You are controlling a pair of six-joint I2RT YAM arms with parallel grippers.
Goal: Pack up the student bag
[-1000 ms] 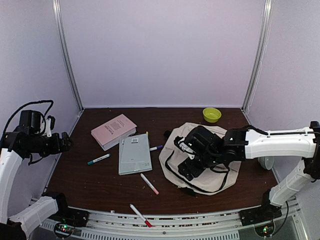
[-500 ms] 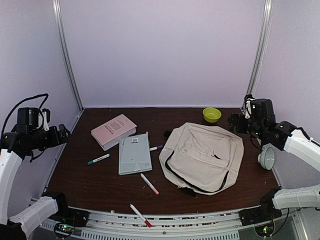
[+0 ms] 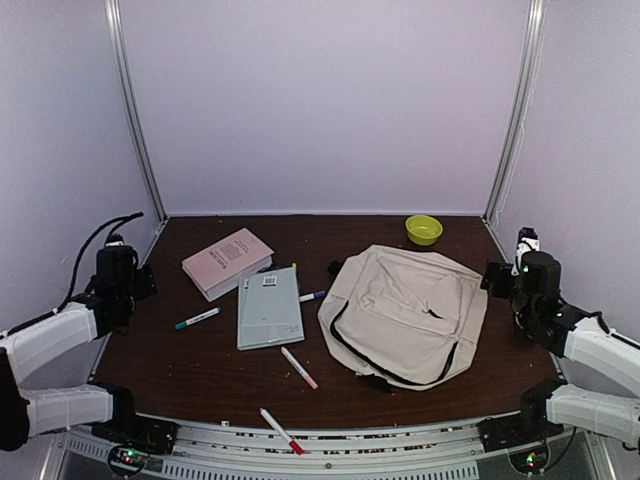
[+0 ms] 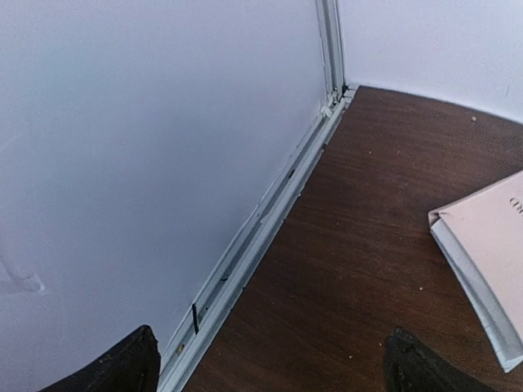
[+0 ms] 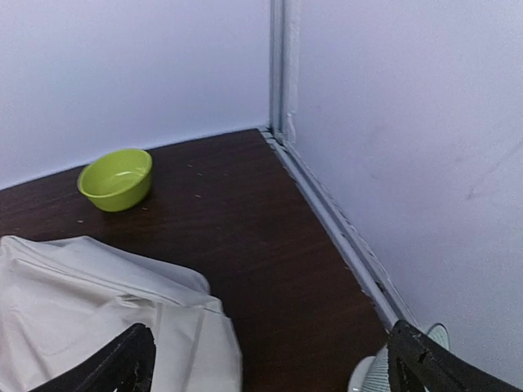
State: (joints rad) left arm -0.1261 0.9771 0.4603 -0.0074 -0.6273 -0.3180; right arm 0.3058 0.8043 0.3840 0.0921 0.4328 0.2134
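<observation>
The student bag (image 3: 405, 315) is a cream fabric backpack with black zipper lines, lying flat at the table's centre right. Its corner shows in the right wrist view (image 5: 98, 310). My left gripper (image 3: 128, 278) is by the left wall, open and empty, and in its own view (image 4: 274, 371) the jaws stand wide apart over bare table. My right gripper (image 3: 520, 275) is by the right wall, just right of the bag, and in its own view (image 5: 274, 367) it is open and empty.
A pink book (image 3: 227, 262), also in the left wrist view (image 4: 486, 253), and a grey-green notebook (image 3: 269, 307) lie left of the bag. Pens (image 3: 197, 319) (image 3: 299, 368) (image 3: 281, 431) (image 3: 312, 296) lie around them. A green bowl (image 3: 423, 229) sits at the back. A pale bowl (image 5: 372, 376) sits by the right wall.
My right arm has pulled off the bag to the right wall and dropped low. My left arm has come down lower beside the left wall. The bag lies uncovered.
</observation>
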